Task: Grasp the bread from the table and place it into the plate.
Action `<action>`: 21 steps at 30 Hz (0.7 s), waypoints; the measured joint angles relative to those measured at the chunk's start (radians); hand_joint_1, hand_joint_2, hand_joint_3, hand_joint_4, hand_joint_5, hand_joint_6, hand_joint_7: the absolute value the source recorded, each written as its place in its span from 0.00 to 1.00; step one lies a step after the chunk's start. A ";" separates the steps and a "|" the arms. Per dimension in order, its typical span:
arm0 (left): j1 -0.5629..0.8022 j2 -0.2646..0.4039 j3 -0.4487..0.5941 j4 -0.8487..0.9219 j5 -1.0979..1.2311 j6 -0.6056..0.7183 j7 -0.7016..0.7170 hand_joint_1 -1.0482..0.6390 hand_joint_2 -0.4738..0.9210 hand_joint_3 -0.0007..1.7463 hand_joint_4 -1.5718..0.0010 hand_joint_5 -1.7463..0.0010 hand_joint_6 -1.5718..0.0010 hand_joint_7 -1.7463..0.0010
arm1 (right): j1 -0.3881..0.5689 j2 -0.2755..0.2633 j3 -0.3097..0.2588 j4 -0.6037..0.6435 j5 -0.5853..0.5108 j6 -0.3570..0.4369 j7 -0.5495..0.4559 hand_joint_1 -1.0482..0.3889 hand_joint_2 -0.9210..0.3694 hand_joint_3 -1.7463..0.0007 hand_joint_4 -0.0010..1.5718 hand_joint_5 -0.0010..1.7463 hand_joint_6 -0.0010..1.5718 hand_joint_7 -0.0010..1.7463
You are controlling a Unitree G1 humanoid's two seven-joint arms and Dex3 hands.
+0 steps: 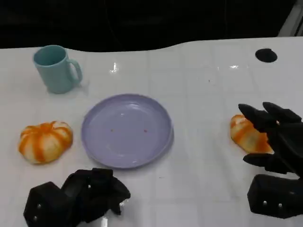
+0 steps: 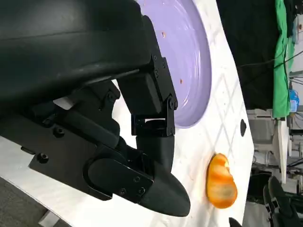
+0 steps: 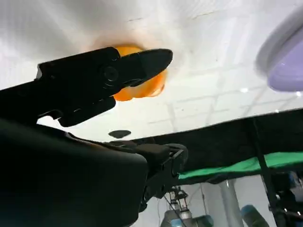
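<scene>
bread [image 1: 245,134] lies on the white surface [image 1: 203,94] near its right edge, an orange-and-white striped bun, well apart from the plate [image 1: 127,130]. the right robot hand [image 1: 277,142] is spread wide around it from the right side: the fingers [image 1: 258,118] reach over the bun's far side and another lies along its near side, but whether they touch the bread cannot be told. in the right wrist view one black finger [image 3: 137,66] crosses in front of the bun [image 3: 142,87].

the lilac plate sits empty at the middle of the surface, with a few small crumbs on it. a second striped bun [image 1: 45,141] lies just beside the plate toward the left edge, and a pale blue mug [image 1: 56,68] stands upright near the far left corner. a small black round mark [image 1: 266,55] sits near the far right corner.

the left robot hand [image 1: 80,194] rests at the near edge below the plate, fingers curled in, holding nothing.
</scene>
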 measured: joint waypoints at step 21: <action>0.013 -0.009 0.000 -0.014 -0.001 -0.002 0.000 0.00 0.96 0.00 0.44 0.14 0.19 0.55 | -0.199 0.021 0.163 0.206 -0.045 0.212 0.079 0.52 0.07 1.00 0.08 0.07 0.17 0.01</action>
